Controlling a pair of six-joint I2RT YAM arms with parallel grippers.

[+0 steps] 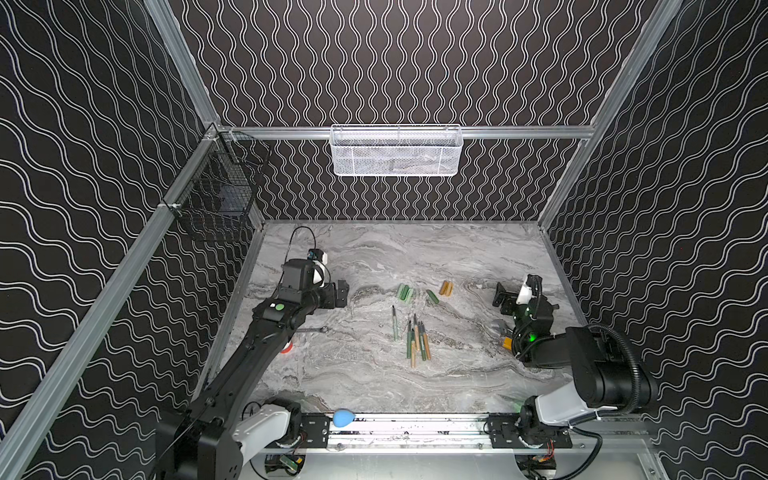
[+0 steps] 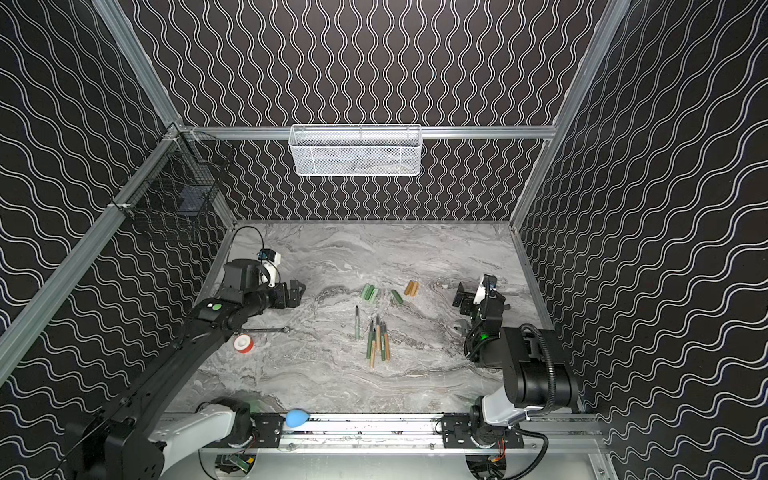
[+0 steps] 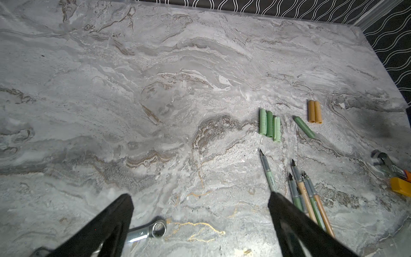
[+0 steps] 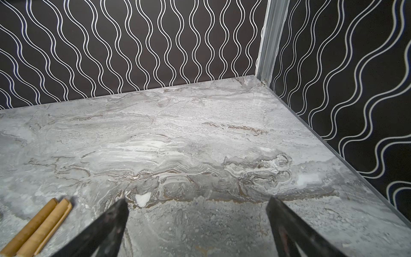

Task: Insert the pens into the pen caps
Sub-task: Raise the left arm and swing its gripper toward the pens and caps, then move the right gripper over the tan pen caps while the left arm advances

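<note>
**No pen capped yet: both tools empty and spread**

The task appears to be at its very start, with every piece loose on the desk [image 1: 374, 395]. The pens [image 1: 417, 338] lie near the middle in a tight bundle, dark tips toward the back wall. A pale green pen [image 1: 395, 324] lies just apart on the bundle's left. The bundle overlaps, so its count is uncertain, perhaps five.

The pen caps [image 1: 404, 291] lie just beyond the tips. Three green ones touch side by side, a dark green cap [image 1: 432, 296] sits angled alone, and two orange caps [image 1: 446, 288] are paired.

The left tool [image 1: 341, 293] hovers left of the caps, its jaws apart and holding nothing. The right tool [image 1: 503, 299] sits right of the orange caps, likewise apart and empty.

The next move probably calls for one tool to lift the separate pen by its barrel. The other would then take a matching green cap, and the cap's open end must line up with the tip.
</note>
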